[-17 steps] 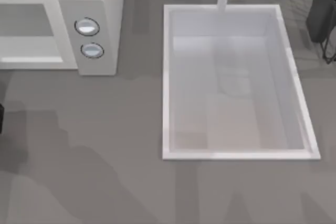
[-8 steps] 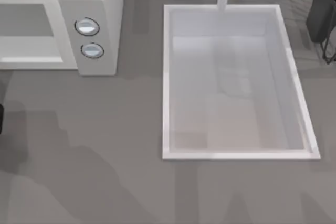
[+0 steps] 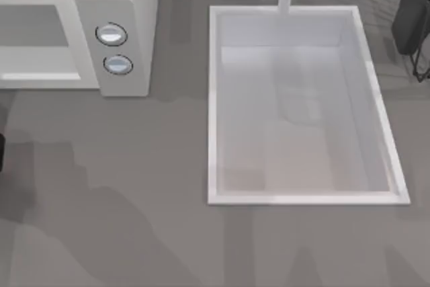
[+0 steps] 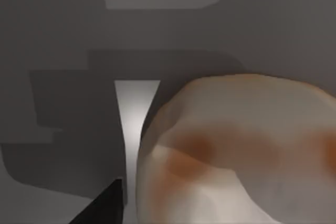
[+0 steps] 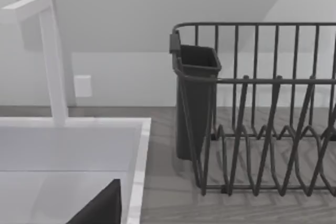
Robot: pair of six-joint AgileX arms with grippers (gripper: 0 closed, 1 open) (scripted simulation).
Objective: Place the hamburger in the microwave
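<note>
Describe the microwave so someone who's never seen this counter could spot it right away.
Start at the white sink basin in the middle of the grey counter, then look toward the top view's left, at the far edge. The microwave is the large off-white box there, open to a grey cavity. Unlike the sink and the dark dish rack, it has a side panel with two round silver-blue knobs.

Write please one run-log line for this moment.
hamburger: close under left wrist camera | microwave: table's far left | sink: centre-right | dish rack: beside sink
</note>
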